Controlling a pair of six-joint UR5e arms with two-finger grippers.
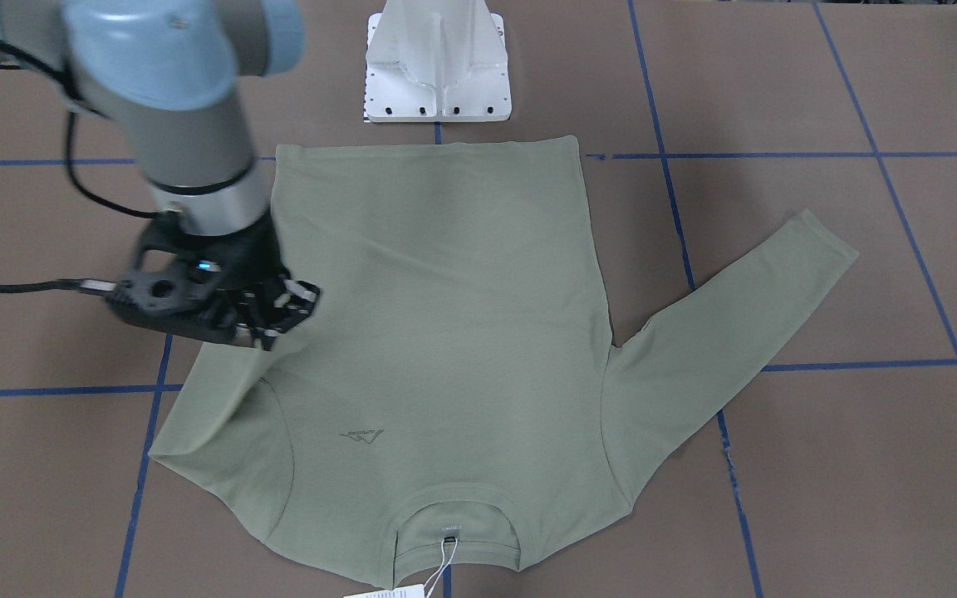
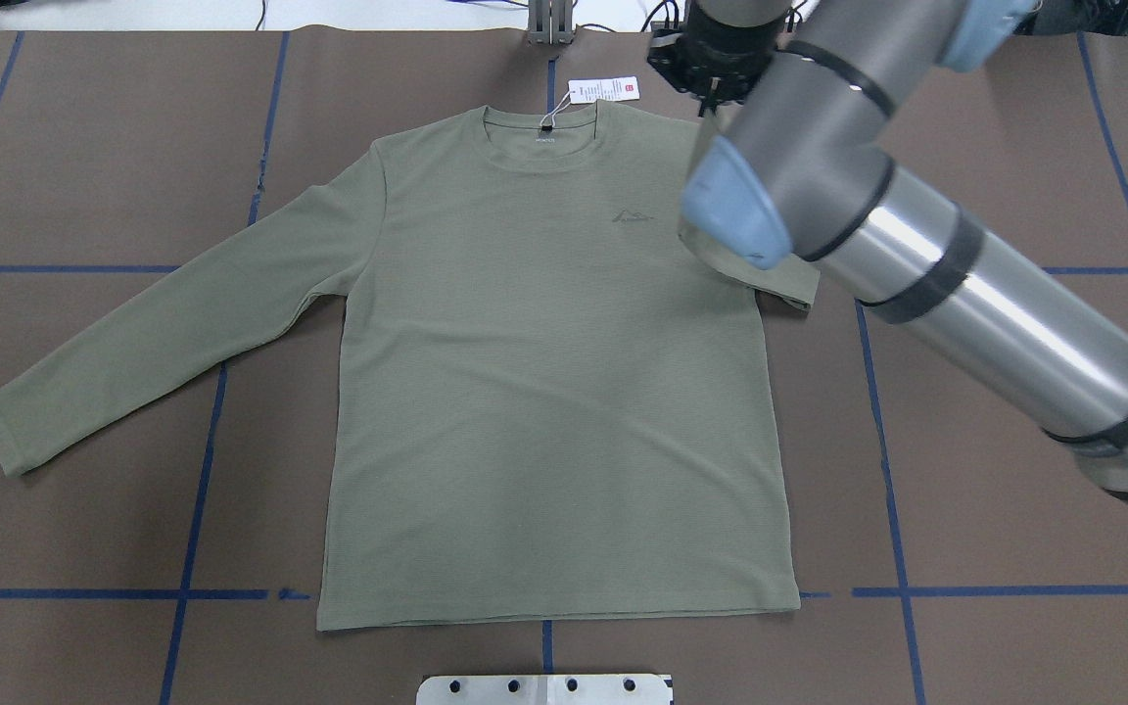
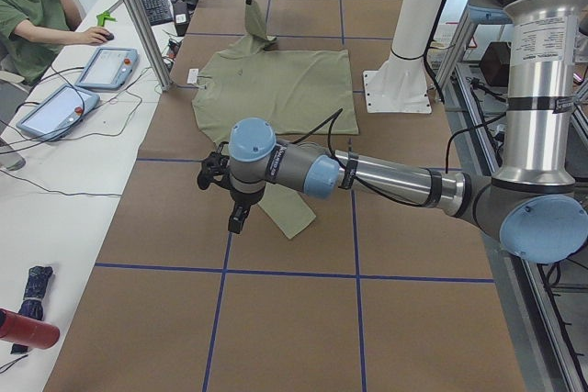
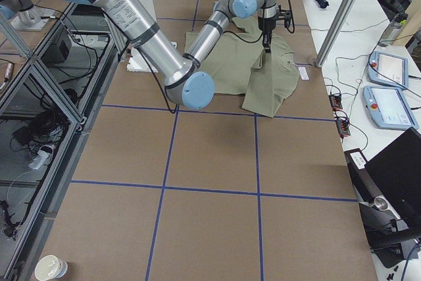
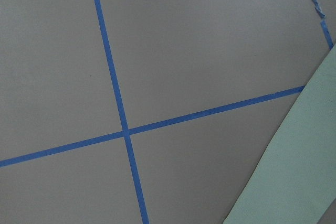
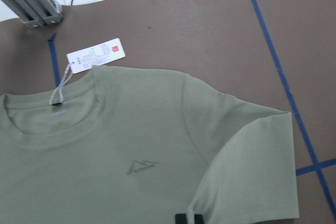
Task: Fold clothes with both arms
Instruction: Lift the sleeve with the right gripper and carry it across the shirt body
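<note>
Brown table (image 1: 777, 498) w/ blue tape grid; shirt (image 1: 445, 291) flat at centre. We judge 1st fold in hand: right gripper (image 1: 275, 320) clenched on sleeve (image 1: 213, 399), lifted. Next: carry across chest, release. Left gripper (image 3: 236, 222) jaws: cannot tell.

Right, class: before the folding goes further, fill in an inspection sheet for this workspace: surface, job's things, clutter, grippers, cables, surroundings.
Surface: brown table, flat, with a blue tape grid.
Job's things: green shirt front up, neck away from the robot; spread sleeve flat on the robot's left, lifted sleeve on its right; hang tag beyond the neck.
Clutter: paper cup at a table corner.
Grippers: right gripper shut on the lifted sleeve; left gripper near the spread sleeve's cuff, open or shut cannot be told.
Cables: black cable runs to the right gripper over bare table.
Surroundings: white pedestal by the hem; seated operator and pendants at a side bench.
</note>
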